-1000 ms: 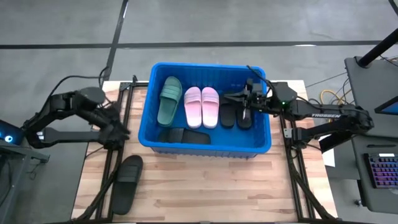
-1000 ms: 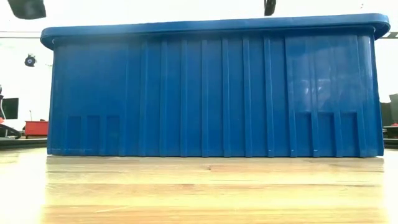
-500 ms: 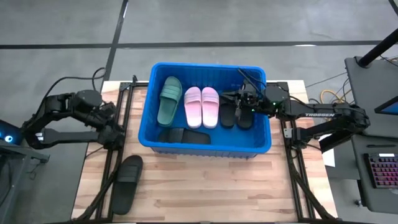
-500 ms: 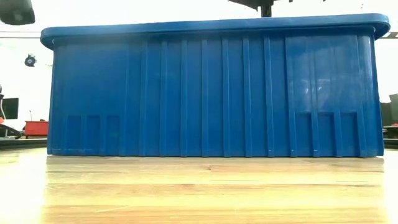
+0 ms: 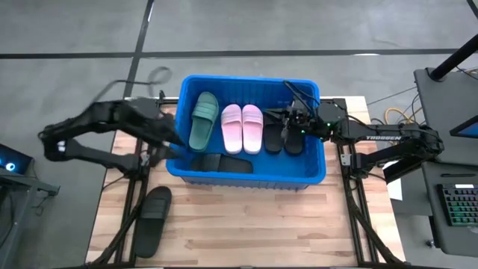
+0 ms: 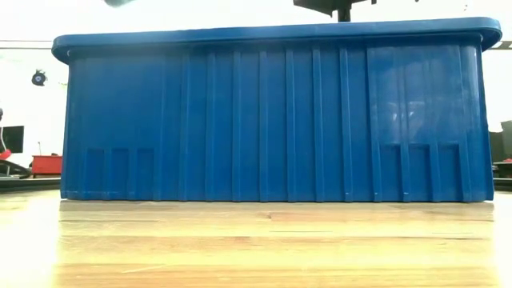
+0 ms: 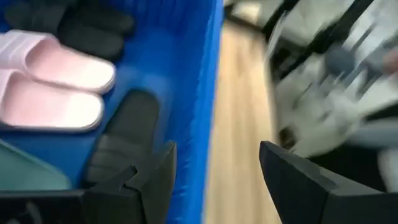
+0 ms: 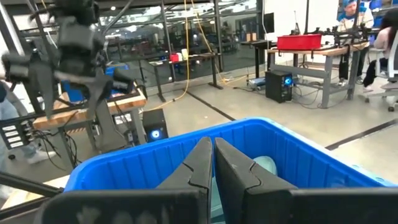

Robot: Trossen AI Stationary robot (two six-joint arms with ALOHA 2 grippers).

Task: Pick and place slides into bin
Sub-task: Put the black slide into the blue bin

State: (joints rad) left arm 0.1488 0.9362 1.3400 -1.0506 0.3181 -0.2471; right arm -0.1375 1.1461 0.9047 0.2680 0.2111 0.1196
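Note:
The blue bin [image 5: 246, 81] stands mid-table and fills the low view [image 6: 272, 120]. In it lie a green slide [image 5: 203, 119], two pink slides [image 5: 242, 128] and three black slides: two at the right [image 5: 284, 139], one by the near wall [image 5: 220, 162]. Another black slide [image 5: 151, 219] lies flat on the table, near left of the bin. My left gripper [image 5: 176, 140] is open and empty above the bin's left near corner, its fingers [image 7: 149, 180] standing apart over the wall [image 7: 199, 112]. My right gripper [image 5: 287, 119] is shut and empty over the bin's right part [image 8: 213, 155].
Dark frame rails [image 5: 134, 194] run along the table's left and right sides. The wooden table top [image 5: 246, 224] lies in front of the bin. Beyond the table are desks and another arm rig [image 8: 74, 43]; a keyboard [image 5: 457, 205] sits at the right.
My left arm has swung quickly from the table's left edge toward the bin, and its gripper now stands over the bin's left near corner. The slides have stayed where they were.

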